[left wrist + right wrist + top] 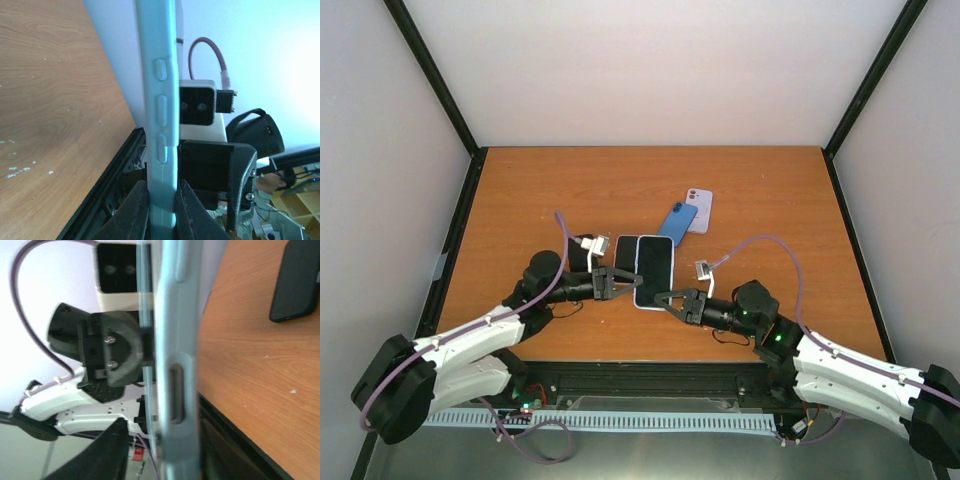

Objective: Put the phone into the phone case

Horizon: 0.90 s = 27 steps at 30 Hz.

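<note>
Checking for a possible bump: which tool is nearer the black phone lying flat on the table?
Left. The left tool grips the pale case right beside the black phone; the right tool is open around the case's near end, farther off.

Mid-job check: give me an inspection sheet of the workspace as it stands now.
Surface: wooden table.
Job's things: case held off the table, dark face up; black phone flat beside it. Whether the case is filled, cannot tell.
Clutter: blue item and lilac item, side by side farther back.
Hands: left hand shut on the case's left edge; right hand still open around its near edge.
Cables: left cable and right cable loop above the wrists.
Surroundings: white walls, black frame.
</note>
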Each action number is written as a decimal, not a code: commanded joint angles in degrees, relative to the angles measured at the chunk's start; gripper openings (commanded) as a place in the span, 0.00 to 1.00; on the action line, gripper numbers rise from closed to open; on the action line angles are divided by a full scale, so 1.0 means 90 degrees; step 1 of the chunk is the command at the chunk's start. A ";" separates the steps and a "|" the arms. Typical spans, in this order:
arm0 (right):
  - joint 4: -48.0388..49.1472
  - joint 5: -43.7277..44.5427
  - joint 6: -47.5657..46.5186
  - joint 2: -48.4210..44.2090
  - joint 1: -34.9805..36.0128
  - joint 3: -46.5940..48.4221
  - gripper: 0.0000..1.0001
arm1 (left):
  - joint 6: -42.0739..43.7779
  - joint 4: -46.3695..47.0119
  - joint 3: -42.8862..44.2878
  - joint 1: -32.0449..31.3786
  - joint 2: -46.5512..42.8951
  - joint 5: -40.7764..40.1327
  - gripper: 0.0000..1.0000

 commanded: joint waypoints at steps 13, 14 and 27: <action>-0.0411 0.0197 0.0130 -0.0298 0.0057 0.0042 0.14 | 0.1510 -0.1193 0.0749 -0.0009 -0.0203 -0.0021 0.00; -0.0585 0.0262 0.0017 -0.0347 0.0053 0.0095 0.22 | 0.1623 -0.1221 0.0751 -0.0011 -0.0212 0.0075 0.00; -0.2672 0.1418 -0.1323 -0.0920 0.0052 0.0969 0.80 | 0.2093 -0.1097 0.0673 -0.0014 -0.0105 0.1818 0.00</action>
